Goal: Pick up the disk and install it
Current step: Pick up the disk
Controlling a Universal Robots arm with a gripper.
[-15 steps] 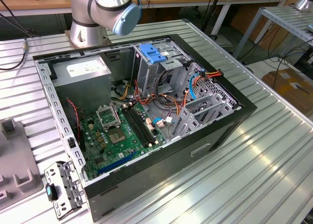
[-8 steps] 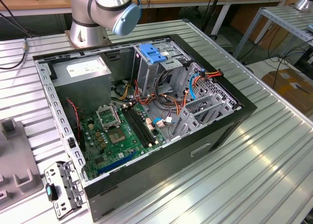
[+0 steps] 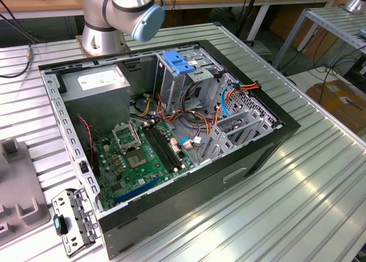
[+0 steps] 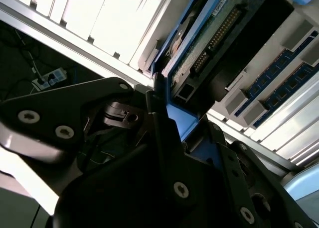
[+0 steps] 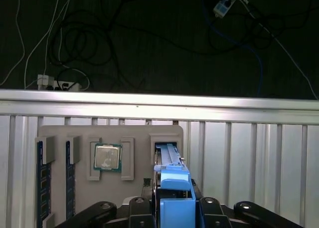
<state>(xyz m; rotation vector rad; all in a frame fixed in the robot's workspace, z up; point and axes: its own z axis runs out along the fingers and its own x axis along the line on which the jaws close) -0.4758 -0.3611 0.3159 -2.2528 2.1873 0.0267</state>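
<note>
The gripper is closed on the disk. In the first wrist view its dark fingers press against both sides of the blue end handle, so the handle sits squarely between the jaws. The rest of the drive runs away from them on edge, and its far end is in a slot of the grey tray. Whether that end has left the slot floor cannot be told. In the second wrist view one finger lies flat against the blue rail. The drive's green circuit board and connector pins face outward just beyond the fingertips. On the tray a processor sits in the pocket just beside the disk's slot, between it and two upright memory sticks. The tray rests on a ribbed aluminium table, and cables trail over the dark floor past its edge. In the exterior view an open computer case lies on its side mid-table with its motherboard exposed. The arm's base stands at 11 o'clock from the case. A blue caddy tops the drive cage at 12 o'clock inside it. A loose metal bracket lies at 8 o'clock, just beside the case's corner.
</note>
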